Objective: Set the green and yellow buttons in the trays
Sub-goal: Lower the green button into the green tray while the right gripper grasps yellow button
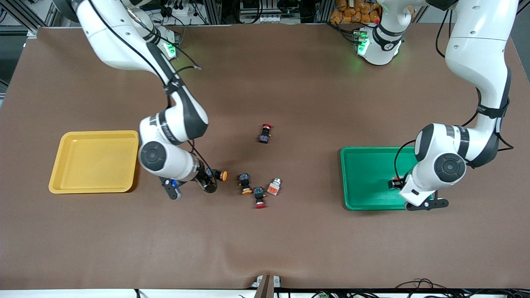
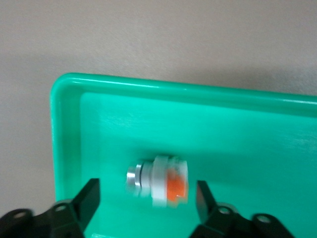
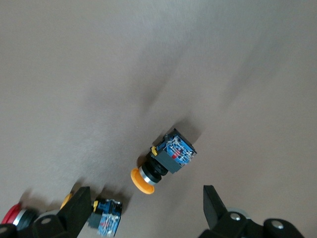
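Observation:
One white-and-orange button point(image 2: 161, 181) lies on its side in the green tray point(image 2: 74, 84), between the open fingers of my left gripper point(image 2: 146, 198), which do not touch it. In the front view this button point(image 1: 395, 182) shows beside the left gripper point(image 1: 399, 187) over the green tray point(image 1: 344, 178). My right gripper point(image 3: 146, 206) is open and empty just above a yellow-capped button point(image 3: 166, 163), which also shows in the front view point(image 1: 219, 174) by that gripper point(image 1: 209, 182). A second yellow-capped button point(image 1: 245, 184) and a second white-and-orange button point(image 1: 273, 186) lie mid-table. The yellow tray point(image 1: 56, 169) is empty.
Two red-capped black switches lie on the brown mat. One point(image 1: 259, 197) lies among the cluster and is nearer to the front camera than the white-and-orange button. The other point(image 1: 265, 133) lies alone, farther from the front camera than the cluster.

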